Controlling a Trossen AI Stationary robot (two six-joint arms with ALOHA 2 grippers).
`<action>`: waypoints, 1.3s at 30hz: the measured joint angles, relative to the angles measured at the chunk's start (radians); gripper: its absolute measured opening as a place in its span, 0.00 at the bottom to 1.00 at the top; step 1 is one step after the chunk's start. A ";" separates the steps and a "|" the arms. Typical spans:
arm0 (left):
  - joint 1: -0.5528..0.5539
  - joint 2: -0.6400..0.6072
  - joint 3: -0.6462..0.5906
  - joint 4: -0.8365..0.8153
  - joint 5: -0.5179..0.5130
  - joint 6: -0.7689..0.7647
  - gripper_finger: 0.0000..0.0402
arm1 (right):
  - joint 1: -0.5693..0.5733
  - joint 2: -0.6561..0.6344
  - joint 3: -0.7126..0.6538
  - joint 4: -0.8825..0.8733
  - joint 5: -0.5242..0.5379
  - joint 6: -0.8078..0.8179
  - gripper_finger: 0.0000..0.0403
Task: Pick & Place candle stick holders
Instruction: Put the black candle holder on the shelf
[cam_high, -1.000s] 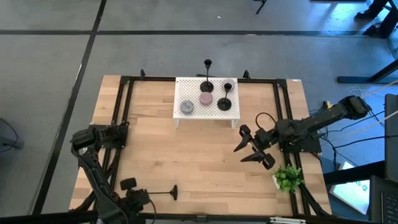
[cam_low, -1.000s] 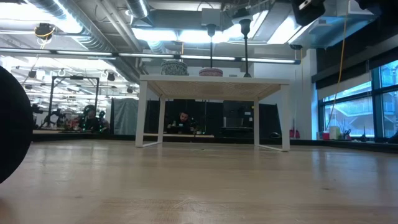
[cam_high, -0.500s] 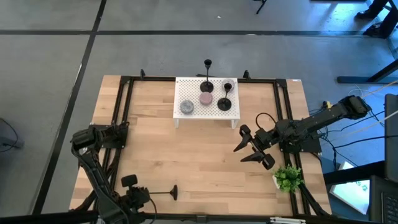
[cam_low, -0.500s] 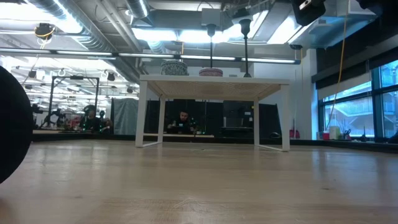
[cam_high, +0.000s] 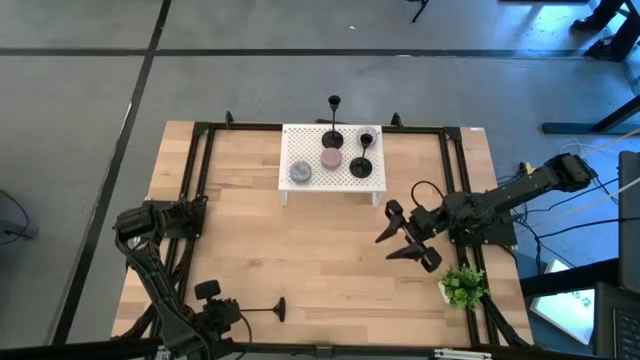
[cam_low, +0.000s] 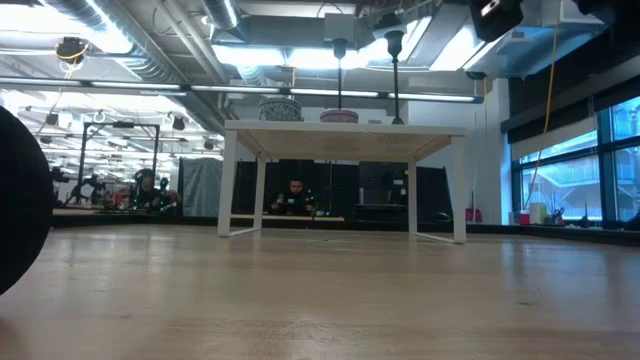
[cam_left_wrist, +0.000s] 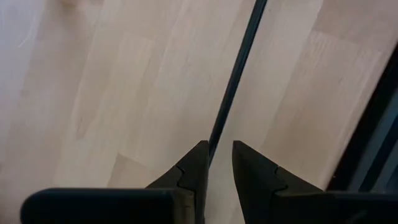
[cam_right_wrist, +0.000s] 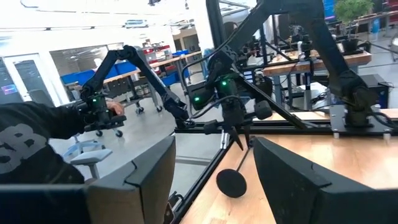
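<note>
One candle stick holder (cam_high: 262, 312) lies on its side near the front edge of the wooden table (cam_high: 320, 250), its thin black stem running level and its round base (cam_high: 281, 310) pointing toward the table's middle. The left gripper (cam_high: 226, 316) has its fingers (cam_left_wrist: 193, 171) nearly closed around the stem, as the left wrist view shows, the rod passing straight between the two dark tips.

I count three holders in all. The other two stand upright at the far end: one (cam_high: 333, 125) on the back part of the small white perforated stand (cam_high: 310, 185), beside it a second (cam_high: 364, 155) nearer the stand's right side. On that stand also sit a pink round dish (cam_high: 331, 159) and a grey one (cam_high: 300, 173).

The broad middle of the table lies bare between the stand and the lying holder. A black frame (cam_high: 196, 190) runs along the table's sides.

The right gripper (cam_high: 405, 238) hangs over the right half, fingers spread apart, holding nothing. A green plant (cam_high: 462, 285) sits at the right edge just beside it.
</note>
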 joint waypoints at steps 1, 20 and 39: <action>0.000 0.000 0.000 -0.001 -0.003 0.000 0.17 | 0.000 0.000 0.000 0.000 0.009 0.000 0.55; 0.000 0.000 -0.011 -0.003 -0.035 0.001 0.18 | 0.000 0.000 0.000 0.000 0.011 0.000 0.55; 0.000 0.000 -0.089 0.084 -0.058 -0.015 0.15 | 0.000 0.000 0.000 0.000 0.010 -0.001 0.55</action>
